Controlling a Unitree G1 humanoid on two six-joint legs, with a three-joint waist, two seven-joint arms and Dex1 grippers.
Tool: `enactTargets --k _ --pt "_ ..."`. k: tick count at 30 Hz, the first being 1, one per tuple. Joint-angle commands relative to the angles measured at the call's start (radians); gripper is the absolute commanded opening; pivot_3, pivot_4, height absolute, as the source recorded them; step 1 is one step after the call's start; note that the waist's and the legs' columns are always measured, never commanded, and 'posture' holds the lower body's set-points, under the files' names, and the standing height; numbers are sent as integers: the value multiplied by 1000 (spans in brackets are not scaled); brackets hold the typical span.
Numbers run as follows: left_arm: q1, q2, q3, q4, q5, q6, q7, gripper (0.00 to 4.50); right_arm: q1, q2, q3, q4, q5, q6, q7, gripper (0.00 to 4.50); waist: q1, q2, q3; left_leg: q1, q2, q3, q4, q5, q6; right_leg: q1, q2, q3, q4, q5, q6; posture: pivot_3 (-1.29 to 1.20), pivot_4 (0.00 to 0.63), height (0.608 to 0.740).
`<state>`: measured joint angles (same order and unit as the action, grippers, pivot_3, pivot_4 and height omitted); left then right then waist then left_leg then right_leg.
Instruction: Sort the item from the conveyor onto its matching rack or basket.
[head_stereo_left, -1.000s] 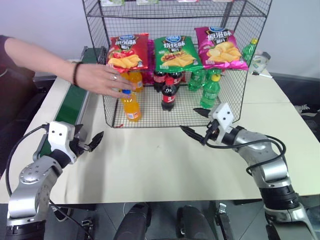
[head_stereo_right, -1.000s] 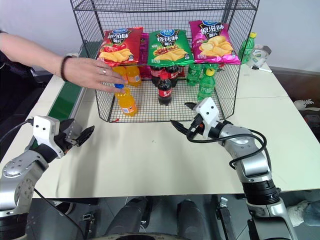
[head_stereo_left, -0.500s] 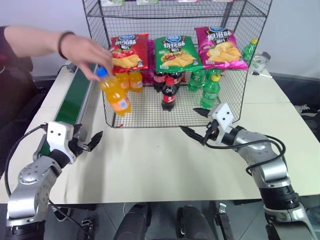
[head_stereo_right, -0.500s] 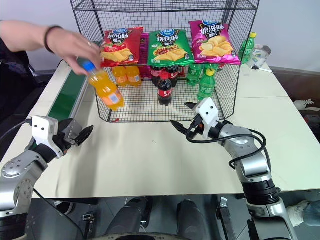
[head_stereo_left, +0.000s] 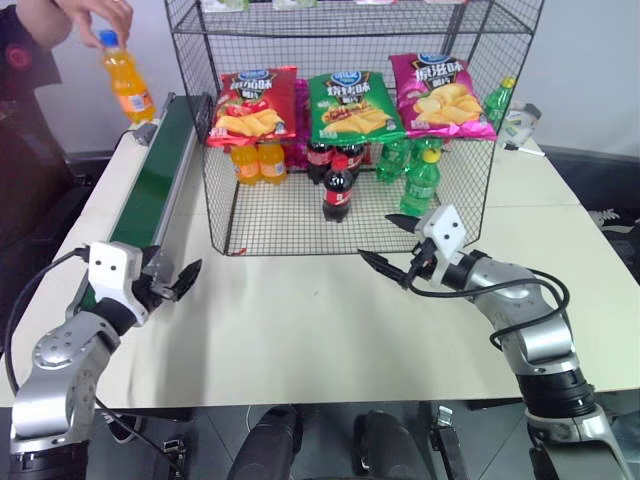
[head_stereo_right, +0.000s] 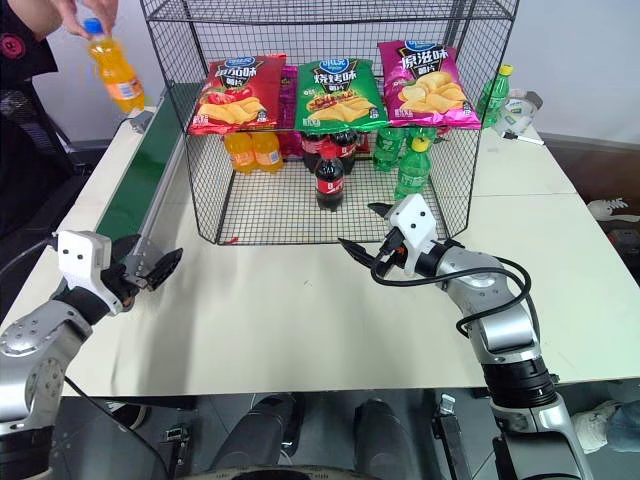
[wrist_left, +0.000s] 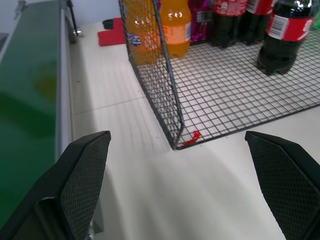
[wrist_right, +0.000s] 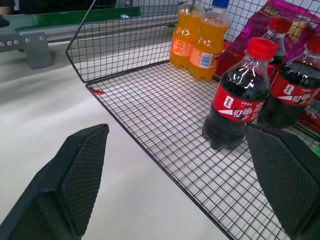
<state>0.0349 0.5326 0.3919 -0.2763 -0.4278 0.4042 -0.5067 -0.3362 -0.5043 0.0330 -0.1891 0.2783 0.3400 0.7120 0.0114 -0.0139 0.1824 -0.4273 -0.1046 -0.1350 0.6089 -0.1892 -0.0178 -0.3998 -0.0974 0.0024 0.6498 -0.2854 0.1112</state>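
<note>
A person's hand holds the item (head_stereo_left: 125, 85), a small orange soda bottle with a blue cap, in the air above the far end of the conveyor (head_stereo_left: 150, 190). The conveyor's green belt runs along the left side of the table. Right of it stands the rack (head_stereo_left: 290, 215), a black wire cage with its front open. My left gripper (head_stereo_left: 180, 280) hovers open and empty by the belt's near end, level with the rack's front left corner (wrist_left: 176, 142). In front of the rack, my right gripper (head_stereo_left: 378, 238) is also open and empty, facing the cola bottles (wrist_right: 235, 105).
The rack's floor holds two orange bottles (head_stereo_left: 258, 162), several cola bottles (head_stereo_left: 338, 185) and green bottles (head_stereo_left: 420, 180); chip bags (head_stereo_left: 350, 105) lie on the shelf above. A second table (head_stereo_left: 530, 170) with a green bottle (head_stereo_left: 500, 100) stands at the back right. Bare tabletop lies between my grippers.
The person's hand took the orange bottle from the rack's front left and carried it up and left, to above the conveyor's far end. Both my grippers stayed in place.
</note>
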Motion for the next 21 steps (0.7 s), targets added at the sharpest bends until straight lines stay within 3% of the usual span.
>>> enactTargets --k 1,11,21 --pt "-20 -20 87 19 -22 -40 53 4489 -27 7 -3 -4 -1 -24 3 4500 -1 0 0 0 0 0 0 0 0 0 0 0 0 0 0 0 150 740" --pt "-35 -82 187 77 -24 -91 161 4489 -37 16 8 5 -4 -31 7 4500 0 0 0 0 0 0 0 0 0 0 0 0 0 0 0 0 150 740" --pt "-30 -102 199 102 -43 -118 184 4489 -40 18 14 9 -5 -38 4 4500 0 0 0 0 0 0 0 0 0 0 0 0 0 0 0 0 150 740"
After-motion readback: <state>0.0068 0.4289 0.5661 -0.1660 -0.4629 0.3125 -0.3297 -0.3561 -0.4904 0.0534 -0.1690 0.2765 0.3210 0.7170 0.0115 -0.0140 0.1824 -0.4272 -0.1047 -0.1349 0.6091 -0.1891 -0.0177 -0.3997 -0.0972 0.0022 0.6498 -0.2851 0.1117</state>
